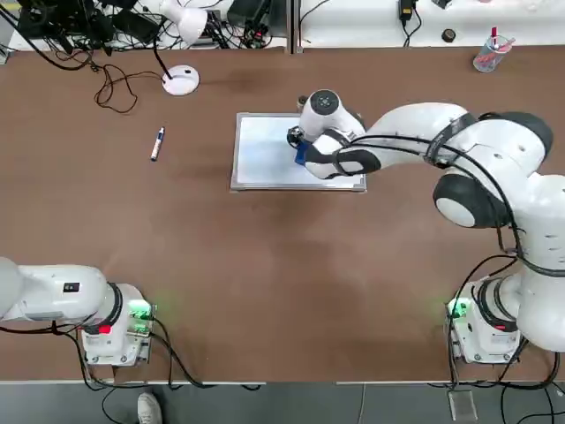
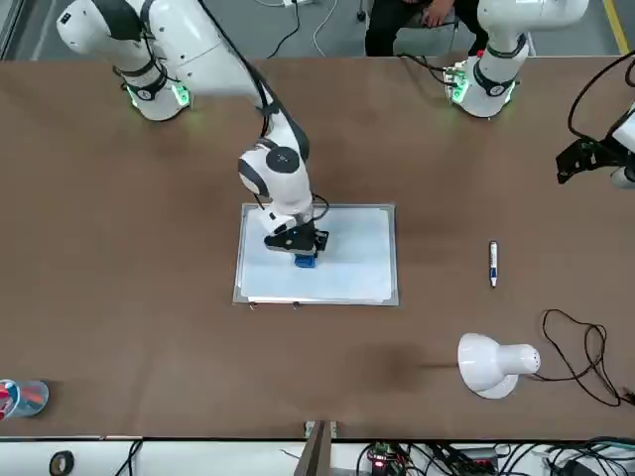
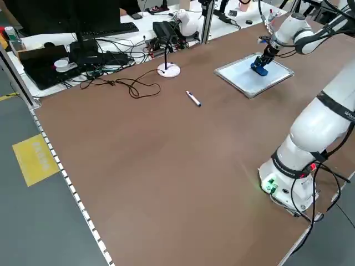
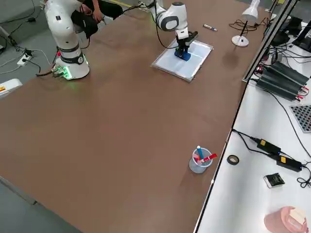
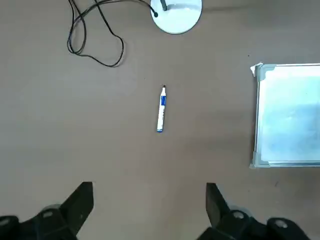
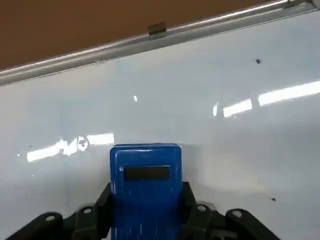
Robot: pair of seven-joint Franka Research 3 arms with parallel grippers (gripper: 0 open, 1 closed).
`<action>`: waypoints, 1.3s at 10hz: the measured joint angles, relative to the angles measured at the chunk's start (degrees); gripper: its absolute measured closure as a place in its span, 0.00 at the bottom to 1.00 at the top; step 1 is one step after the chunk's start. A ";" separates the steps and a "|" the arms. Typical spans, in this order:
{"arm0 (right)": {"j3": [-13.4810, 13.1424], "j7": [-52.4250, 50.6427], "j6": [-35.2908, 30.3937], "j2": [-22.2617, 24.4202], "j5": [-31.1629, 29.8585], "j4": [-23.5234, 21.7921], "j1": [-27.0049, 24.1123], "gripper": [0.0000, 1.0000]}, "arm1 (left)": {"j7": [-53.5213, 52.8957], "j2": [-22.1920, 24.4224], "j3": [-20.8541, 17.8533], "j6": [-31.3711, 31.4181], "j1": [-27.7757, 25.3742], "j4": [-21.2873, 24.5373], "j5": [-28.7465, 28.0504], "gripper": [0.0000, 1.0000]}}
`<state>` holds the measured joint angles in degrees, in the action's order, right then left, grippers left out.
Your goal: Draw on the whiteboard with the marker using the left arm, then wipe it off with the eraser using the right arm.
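The eraser [image 6: 145, 185] is a blue block pinched between the two fingers of the right end effector [image 2: 301, 248], pressed down onto the whiteboard [image 1: 265, 155]. In the top view it sits on the right half of the board, toward 3 o'clock from the board's centre and well inside the frame. The wrist view shows its blue face flat against the white surface, with a few tiny dark specks on the board near it and the silver frame beyond.

The whiteboard lies flat on the brown table [image 1: 282, 265], slightly toward 12 o'clock from the table's middle in the top view. The right arm [image 1: 459, 150] reaches over to it from the 4 o'clock corner, its wrist bent down over the board.

The marker [image 1: 157, 143] lies on the table at 9 o'clock from the board, well apart from it, its dark writing tip pointing toward 12 o'clock. Nothing touches it.

The left end effector [image 5: 149, 210] stands with its fingers spread wide and nothing between them, hanging above bare table with the marker and a corner of the board in sight ahead of it. The left arm [image 1: 62, 296] is folded back near its base at 8 o'clock.

A white lamp [image 1: 181, 81] with a round base stands at 11 o'clock from the board, a black cable [image 1: 115, 88] looped beside it. A clear cup [image 1: 488, 55] with red items stands at the 1 o'clock corner.
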<state>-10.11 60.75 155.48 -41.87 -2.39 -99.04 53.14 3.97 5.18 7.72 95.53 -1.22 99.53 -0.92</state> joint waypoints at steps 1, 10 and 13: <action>-0.18 0.79 -0.13 -0.56 -0.02 0.90 0.44 0.44 | 0.00 -0.01 0.00 0.00 -0.02 0.00 0.00 0.00; -0.22 -2.26 -14.97 1.77 0.35 5.71 -2.16 0.44 | -0.02 -0.02 0.00 0.01 -0.05 0.03 0.00 0.00; 1.69 -9.07 -23.79 8.62 0.66 5.40 -7.31 0.44 | -0.02 -0.03 -0.01 0.01 -0.05 0.04 0.00 0.00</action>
<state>-8.43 51.68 131.69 -33.25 -1.73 -93.64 45.83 3.94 5.15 7.71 95.54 -1.28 99.58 -0.92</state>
